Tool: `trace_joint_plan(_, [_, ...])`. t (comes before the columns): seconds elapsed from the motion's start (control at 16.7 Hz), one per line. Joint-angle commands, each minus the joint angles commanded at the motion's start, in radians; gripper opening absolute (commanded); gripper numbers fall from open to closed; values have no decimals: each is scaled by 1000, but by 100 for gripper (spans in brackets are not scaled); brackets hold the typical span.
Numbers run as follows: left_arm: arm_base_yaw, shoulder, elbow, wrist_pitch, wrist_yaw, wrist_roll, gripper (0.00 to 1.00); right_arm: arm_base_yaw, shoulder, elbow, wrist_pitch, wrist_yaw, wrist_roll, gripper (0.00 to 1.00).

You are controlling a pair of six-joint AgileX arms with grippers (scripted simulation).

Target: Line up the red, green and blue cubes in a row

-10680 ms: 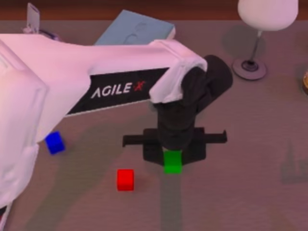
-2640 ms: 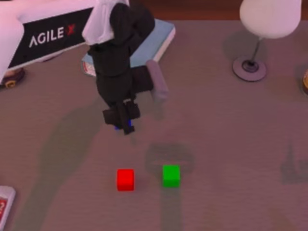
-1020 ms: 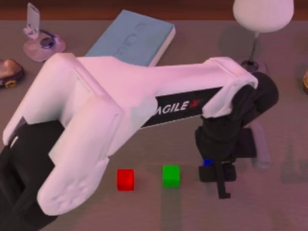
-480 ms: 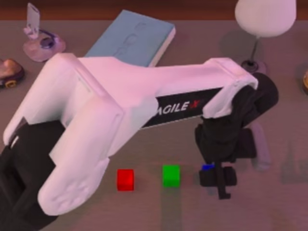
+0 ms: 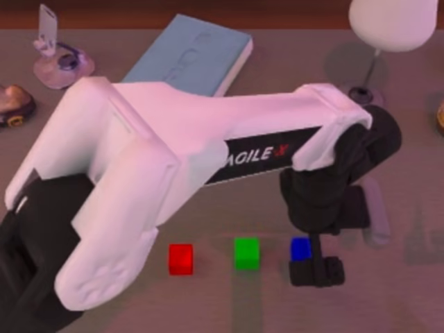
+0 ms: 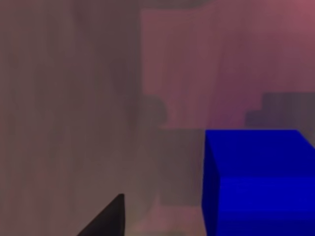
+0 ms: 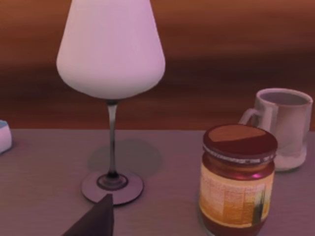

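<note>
A: Start with the big things. What do you see?

B: The brown tabletop (image 5: 395,298), and across most of it my left arm (image 5: 173,159), white with a black AgileX band, reaching from the tabletop's left side over to right of centre.

A: And behind the arm?

B: A pale-blue book (image 5: 191,52) lies flat near the far edge, set at an angle. Over at the far right stands a white wine glass (image 5: 388,24) with a thin stem and a round foot.

A: Does the right wrist view add anything?

B: It shows the same wine glass close up, and near it a brown-lidded jar (image 7: 238,189) with a pale mug (image 7: 285,125) behind it. Only a dark tip of the right tool (image 7: 96,219) shows there, so I cannot tell whether it is released or clenched. That arm is outside the top view.

A: What about the left tool?

B: The left tool (image 5: 316,270) hangs low, just beside the blue cube (image 5: 300,248). It is released. In the left wrist view, one dark fingertip (image 6: 106,219) stands apart from the cube, which sits flat on the tabletop.

A: And the other cubes?

B: The green cube (image 5: 246,252) sits left of the blue one. The red cube (image 5: 181,259) is further left again. All three lie apart, in a roughly even row, with green between the other two.
</note>
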Motion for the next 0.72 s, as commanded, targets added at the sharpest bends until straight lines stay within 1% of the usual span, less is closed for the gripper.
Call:
trace_joint_plan(0.36, [1, -2, 17, -18, 1, 2, 100, 0, 0, 0, 0, 0, 0, 100])
trace_joint_plan(0.72, [20, -42, 174, -222, 0, 0, 100, 0, 0, 0, 0, 0, 0, 100])
